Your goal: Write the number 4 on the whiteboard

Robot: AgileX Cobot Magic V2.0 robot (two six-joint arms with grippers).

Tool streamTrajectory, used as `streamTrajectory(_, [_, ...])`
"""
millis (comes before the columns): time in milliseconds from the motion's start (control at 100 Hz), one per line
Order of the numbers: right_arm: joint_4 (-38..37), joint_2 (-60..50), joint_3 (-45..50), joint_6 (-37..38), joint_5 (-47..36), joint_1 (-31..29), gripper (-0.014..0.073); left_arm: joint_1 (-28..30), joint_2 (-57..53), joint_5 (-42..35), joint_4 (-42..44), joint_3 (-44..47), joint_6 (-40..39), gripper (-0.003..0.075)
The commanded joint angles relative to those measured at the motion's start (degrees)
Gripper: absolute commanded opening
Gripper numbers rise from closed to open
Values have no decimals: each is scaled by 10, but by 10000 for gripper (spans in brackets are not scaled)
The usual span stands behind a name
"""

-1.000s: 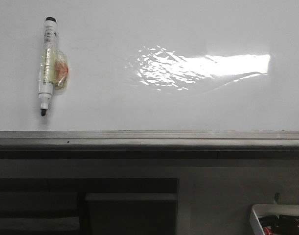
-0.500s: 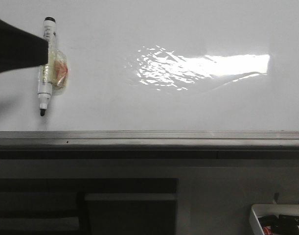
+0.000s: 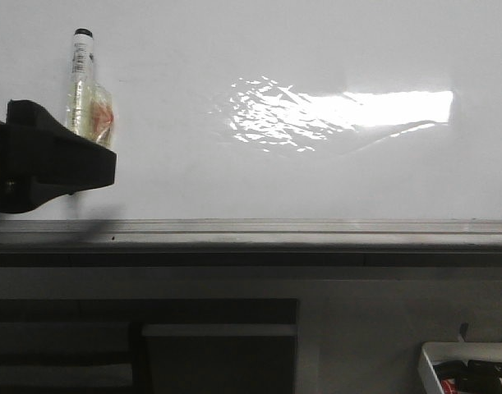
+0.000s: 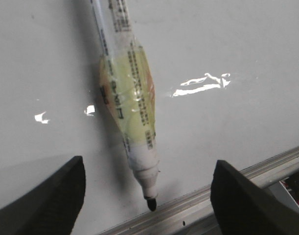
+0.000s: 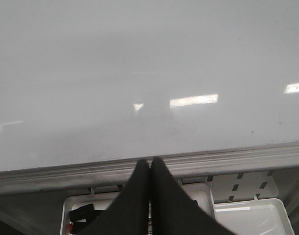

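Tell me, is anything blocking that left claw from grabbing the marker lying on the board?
Nothing visible is. The left gripper is open, a finger on each side of the marker pen, which lies on bare whiteboard with its tip near the frame.

Looks like a robot test bench in a lab or office-like workroom, judging by a large glossy whiteboard (image 3: 316, 74) laid flat as the work surface, with a grey aluminium frame edge (image 3: 259, 231) along its near side and a bright strip of ceiling-light glare toward 1 o'clock. Points the same way: a white marker pen (image 3: 84, 82) wrapped in clear tape at 10 o'clock on the board, and a small white tray (image 3: 467, 368) of markers below the frame at 5 o'clock. Beneath the board, only plain grey panels and dark open shelving, nothing homely.
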Motion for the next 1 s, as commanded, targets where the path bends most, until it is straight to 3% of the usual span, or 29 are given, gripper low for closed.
streamTrajectory(0, [1,7,-21,-6,-41,4,-50,-5,3,-46,-9,-16,-7,465])
streamTrajectory(100, [1,7,-21,-6,-39,35,-50,-5,7,-63,-12,-16,-7,333])
streamTrajectory(280, [1,7,-21,-6,-30,109,-50,-5,7,-74,-12,-16,-7,-24])
streamTrajectory(440, [13,7,-21,-6,-10,159,-50,-5,7,-94,-7,-16,-7,-20])
streamTrajectory(520, [27,8,-34,-6,21,195,-39,-5,7,-98,35,-16,-7,-20])
streamTrajectory(700, [29,46,-109,-16,96,281,48,-5,-1,-109,232,-16,-7,-20])
streamTrajectory(860, [41,111,-186,-42,129,346,225,-5,-3,-163,425,-16,-6,-20])
streamTrajectory(990, [53,162,-234,-50,132,398,255,-5,-3,-217,509,-16,43,-20])
